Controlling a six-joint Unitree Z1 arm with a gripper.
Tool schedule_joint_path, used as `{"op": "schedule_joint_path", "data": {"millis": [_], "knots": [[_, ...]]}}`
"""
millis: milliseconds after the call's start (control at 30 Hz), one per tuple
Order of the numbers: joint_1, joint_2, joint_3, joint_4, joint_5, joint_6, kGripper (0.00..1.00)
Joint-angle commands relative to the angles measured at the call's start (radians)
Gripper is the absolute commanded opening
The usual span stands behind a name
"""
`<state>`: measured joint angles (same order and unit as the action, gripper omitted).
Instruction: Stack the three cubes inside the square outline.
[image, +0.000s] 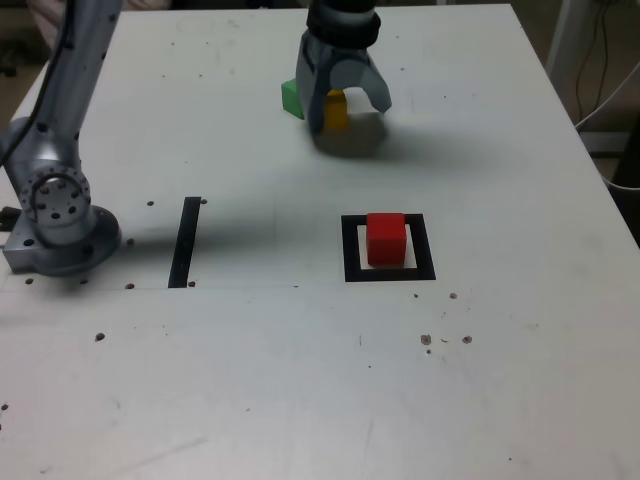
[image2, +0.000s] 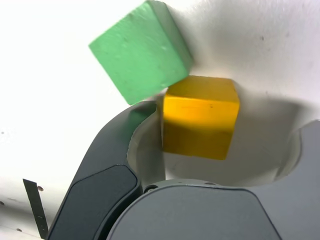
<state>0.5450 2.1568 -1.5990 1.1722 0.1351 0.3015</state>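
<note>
a: item one, red cube. you have it sitting inside the square outline on the tabletop, at about 3 o'clock from the middle of the exterior view. count it as the base of the stack, already placed, though it sits slightly toward one side of the white centre.

b: item two, yellow cube?

a: at 12 o'clock in the exterior view, well apart from the outline. your claw is down around it, jaws spread, the cube between them. in the wrist view one finger looks to be right against the cube's side; the other stands clear of it. so not pinched yet, as far as you can see.

b: item three, green cube?

a: just beside the yellow one, at roughly 10 o'clock from it in the wrist view, turned at an angle, one corner touching or nearly touching the yellow cube. i cannot tell which.

b: other entries?

a: a thin black strip at 9 o'clock from the outline, not part of the job.

b: tally?

a: one of three placed. yellow and green are left to lift and stack. judged risk: when you squeeze the claw, the near finger may nudge the green cube.
</note>
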Motion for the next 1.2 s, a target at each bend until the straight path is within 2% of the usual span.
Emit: {"op": "schedule_joint_path", "data": {"millis": [0,500,833,1167], "knots": [[0.001,0.01,0.0,0.002,-0.004,0.004,0.79],[0.004,0.017,-0.015,-0.004,0.024,-0.009,0.6],[0.006,0.013,-0.017,-0.036,0.041,-0.013,0.32],[0.0,-0.028,-0.011,-0.027,0.046,-0.013,0.29]]}}
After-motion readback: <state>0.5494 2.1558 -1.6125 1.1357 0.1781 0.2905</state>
